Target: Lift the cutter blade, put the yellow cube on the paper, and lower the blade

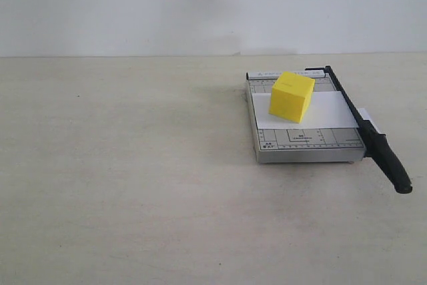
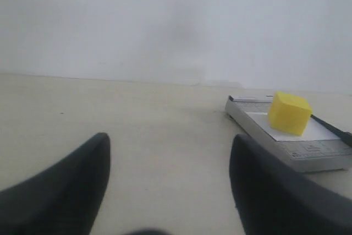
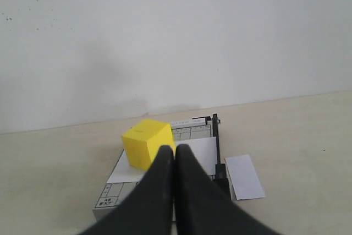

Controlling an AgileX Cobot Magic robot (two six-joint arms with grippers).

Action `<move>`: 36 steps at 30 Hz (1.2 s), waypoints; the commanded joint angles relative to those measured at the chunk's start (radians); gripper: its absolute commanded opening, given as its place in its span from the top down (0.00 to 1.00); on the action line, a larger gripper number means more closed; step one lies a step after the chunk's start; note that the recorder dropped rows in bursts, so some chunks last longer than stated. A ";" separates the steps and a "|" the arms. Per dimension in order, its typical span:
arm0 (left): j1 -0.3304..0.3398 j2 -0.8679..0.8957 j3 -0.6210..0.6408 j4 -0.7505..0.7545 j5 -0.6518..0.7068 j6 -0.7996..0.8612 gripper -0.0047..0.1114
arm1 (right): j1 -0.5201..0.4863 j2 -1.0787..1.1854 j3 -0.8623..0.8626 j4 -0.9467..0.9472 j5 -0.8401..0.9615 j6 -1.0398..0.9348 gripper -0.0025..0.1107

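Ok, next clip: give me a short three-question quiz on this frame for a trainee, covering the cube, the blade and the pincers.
1. True or false: the bright yellow solid cube sits on the white paper sheet atop the small grey guillotine trimmer.
2. The long black cutter blade is: A) raised upright; B) lowered along the trimmer's edge; C) removed from the trimmer.
3. Fill in: the pincer with its jaws shut is the ___ one.
Key: 1 true. 2 B. 3 right: the right pincer is shut and empty, while the left pincer is open.
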State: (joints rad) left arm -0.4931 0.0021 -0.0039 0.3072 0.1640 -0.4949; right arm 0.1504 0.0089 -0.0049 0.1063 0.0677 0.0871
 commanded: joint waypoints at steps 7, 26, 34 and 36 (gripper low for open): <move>0.246 -0.002 0.004 0.004 0.003 -0.002 0.45 | 0.000 -0.009 0.005 -0.079 -0.004 0.000 0.98; 0.332 -0.002 0.004 0.004 0.003 -0.002 0.45 | 0.000 -0.009 0.005 -0.079 -0.004 0.000 0.98; 0.332 -0.002 0.004 0.004 0.003 -0.002 0.45 | 0.000 -0.009 0.005 -0.079 -0.004 0.000 0.98; 0.332 -0.002 0.004 0.004 0.003 -0.002 0.45 | 0.000 -0.009 0.005 -0.079 -0.004 0.000 0.98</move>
State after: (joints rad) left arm -0.1634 0.0021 -0.0039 0.3072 0.1640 -0.4949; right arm 0.1504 0.0072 -0.0049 0.0336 0.0692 0.0889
